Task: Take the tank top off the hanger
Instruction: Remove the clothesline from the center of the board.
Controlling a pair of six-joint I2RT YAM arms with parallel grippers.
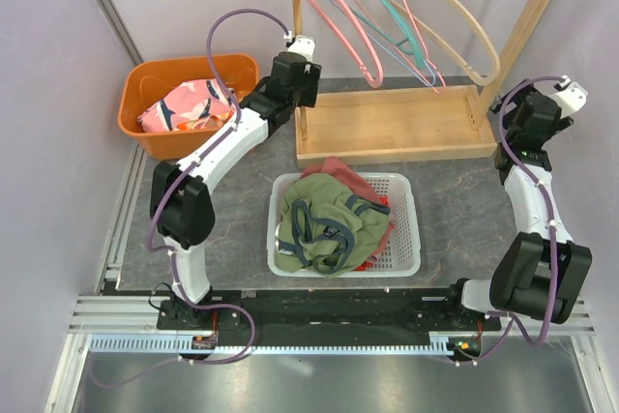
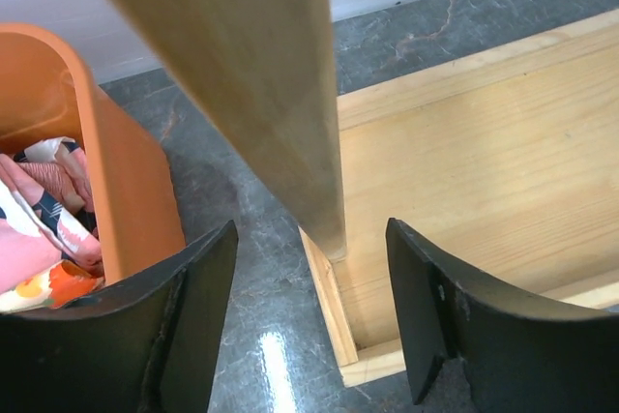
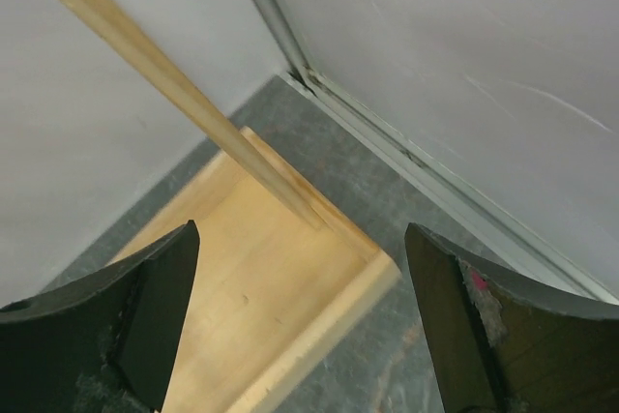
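Observation:
The green tank top (image 1: 334,224) with dark blue trim lies crumpled in the white basket (image 1: 406,263), over a red garment (image 1: 343,173). Several bare hangers (image 1: 372,41), pink, teal, blue and cream, hang on the wooden rack's rail; no garment hangs on any of them. My left gripper (image 1: 298,84) is open and empty beside the rack's left post (image 2: 261,74), which stands between its fingers (image 2: 309,239) in the left wrist view. My right gripper (image 1: 527,125) is open and empty near the rack's right post (image 3: 174,94), above the base's corner (image 3: 300,239).
An orange bin (image 1: 145,128) holding pink patterned clothes (image 1: 189,103) stands at the back left, close to my left arm. The rack's wooden base tray (image 1: 387,128) lies behind the basket. Walls close in at left, right and behind.

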